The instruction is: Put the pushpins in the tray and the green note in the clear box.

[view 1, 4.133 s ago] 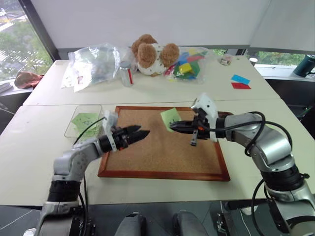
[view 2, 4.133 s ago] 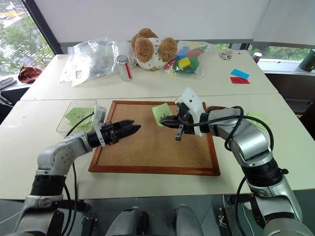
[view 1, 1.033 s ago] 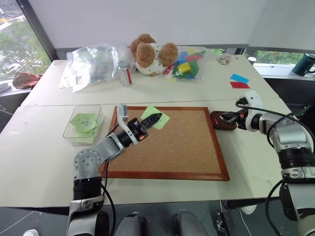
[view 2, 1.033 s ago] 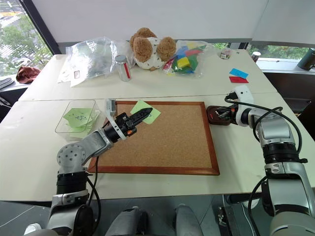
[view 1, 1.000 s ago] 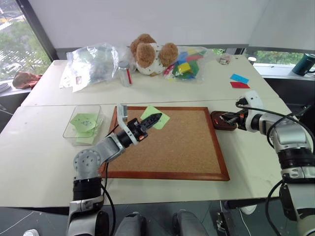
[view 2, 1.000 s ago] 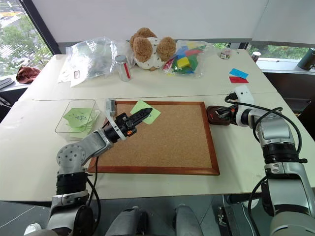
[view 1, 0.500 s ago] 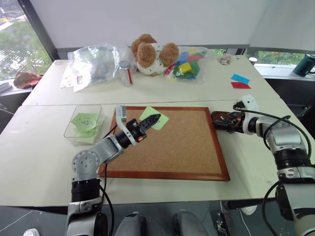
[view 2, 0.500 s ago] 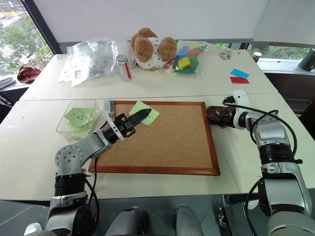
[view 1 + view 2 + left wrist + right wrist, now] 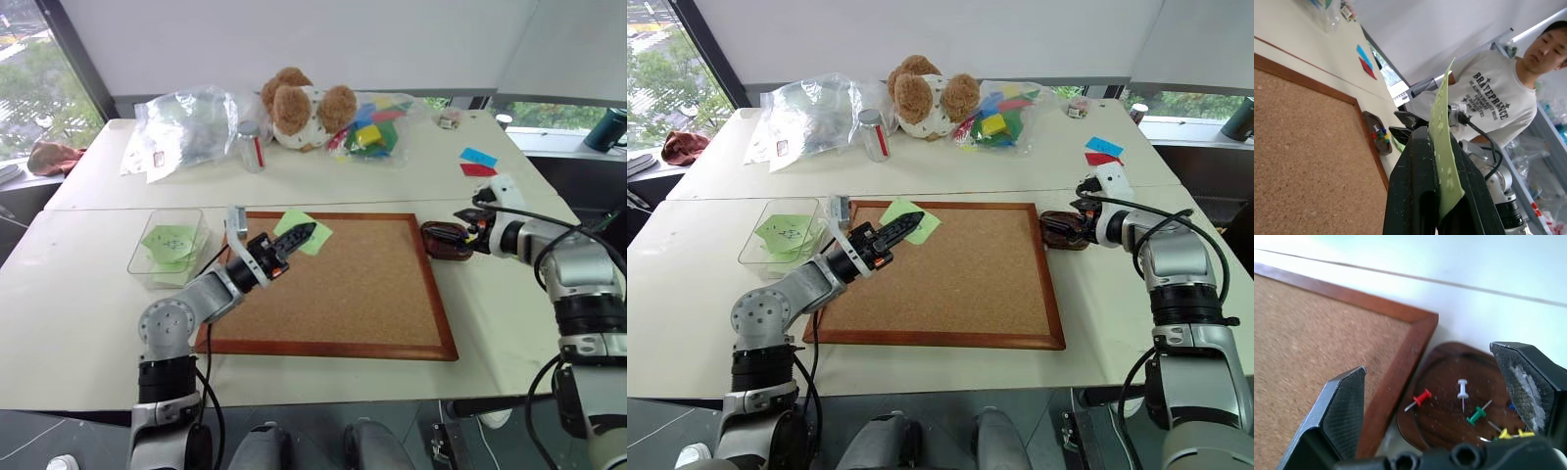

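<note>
**Pins in the tray, note held over the corkboard**

Your corkboard [image 9: 333,284] lies in the middle of the table [image 9: 88,294], with the clear box [image 9: 167,245] just off its left edge and the tray [image 9: 1459,401] against its right edge, so each arm has its container on its own side. The box already holds some light-green paper; how many sheets you cannot tell.

Your left gripper [image 9: 302,235] is clamped on the green note [image 9: 1442,147], pinching it edge-on by its lower part so most of the sheet stands free above the fingers, over the board's upper left corner. It is near the box but not yet over it, so that delivery looks unfinished.

Your right gripper [image 9: 1442,396] hangs above the tray with its jaws spread wide and nothing between them. The pushpins [image 9: 1463,390] lie in the tray: red, white, green, yellow. The right finger covers part of the tray, so the full count is hidden, and the head views are too coarse to show whether any pin is left on the board.
</note>
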